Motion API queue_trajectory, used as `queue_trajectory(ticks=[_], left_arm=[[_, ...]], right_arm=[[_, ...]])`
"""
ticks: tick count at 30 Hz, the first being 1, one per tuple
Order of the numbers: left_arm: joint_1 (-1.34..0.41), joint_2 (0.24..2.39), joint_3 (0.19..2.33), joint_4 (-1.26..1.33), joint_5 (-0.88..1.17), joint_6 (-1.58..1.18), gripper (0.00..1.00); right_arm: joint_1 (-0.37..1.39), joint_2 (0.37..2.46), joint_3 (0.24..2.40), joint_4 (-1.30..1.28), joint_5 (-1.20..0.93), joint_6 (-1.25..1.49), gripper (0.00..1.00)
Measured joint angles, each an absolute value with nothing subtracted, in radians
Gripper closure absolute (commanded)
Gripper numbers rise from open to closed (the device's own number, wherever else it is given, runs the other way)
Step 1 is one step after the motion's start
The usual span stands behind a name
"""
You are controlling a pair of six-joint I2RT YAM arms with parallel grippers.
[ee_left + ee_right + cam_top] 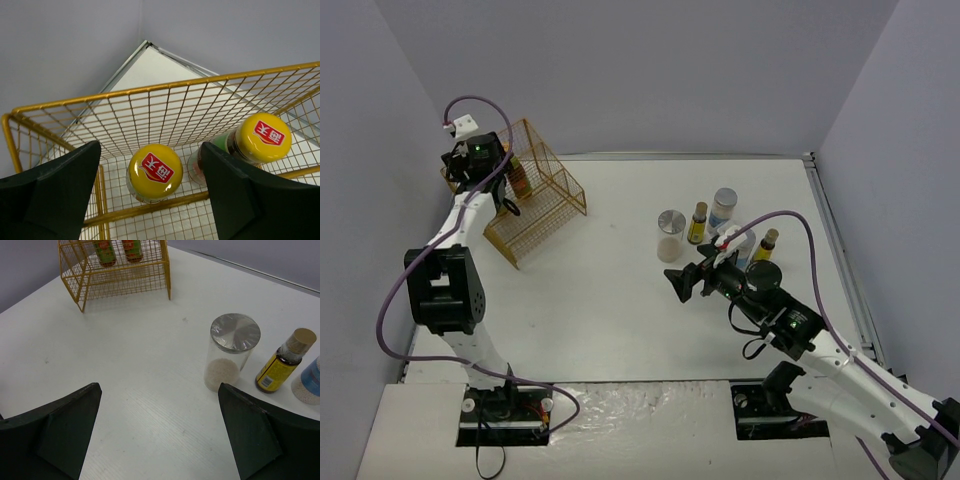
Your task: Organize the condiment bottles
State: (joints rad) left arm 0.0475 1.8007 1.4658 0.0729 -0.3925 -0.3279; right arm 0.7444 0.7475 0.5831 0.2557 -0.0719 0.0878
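Two yellow-capped condiment bottles stand inside the gold wire basket [150, 90]. One bottle [154, 171] is right below my left gripper [150, 160], whose jaws are open with a gap on each side of the cap. The other bottle [263, 136] stands to its right. The remaining condiments cluster on the right of the table: a clear jar with a silver lid [232, 352], a dark bottle with a tan cap [285, 362], a white jar [724, 208] and another slim bottle [765, 243]. My right gripper [677, 283] hovers open and empty just in front of the jars [670, 235].
The basket [535, 195] sits at the table's far left, close to the left wall. My right arm's cable loops over the cluster of jars. The table's metal edge [835, 240] runs along the right side.
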Motion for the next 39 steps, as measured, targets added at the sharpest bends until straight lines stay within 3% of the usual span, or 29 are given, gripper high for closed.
queue_trajectory(ticks=[5,12,22,30,39], left_arm=[[0.048,1.735,1.462,0.012,-0.382,-0.350,0.12],[0.047,1.513,1.460,-0.168,-0.202,-0.372,0.03],[-0.015,1.055,1.135,-0.258,0.231,-0.308,0.03],[-0.145,0.902,0.841,-0.327,0.282,-0.206,0.03],[-0.162,0.802,0.812,-0.319,0.255,-0.183,0.03]], right_arm=[[0.744,0.735,0.583,0.249,-0.071,0.105,0.00],[0.742,0.744,0.619,0.171,0.045,0.153,0.01],[0.679,0.820,0.677,0.088,0.255,0.233,0.02],[0.553,0.892,0.712,0.058,0.300,0.258,0.03],[0.530,1.067,0.760,0.120,0.220,0.213,0.06]])
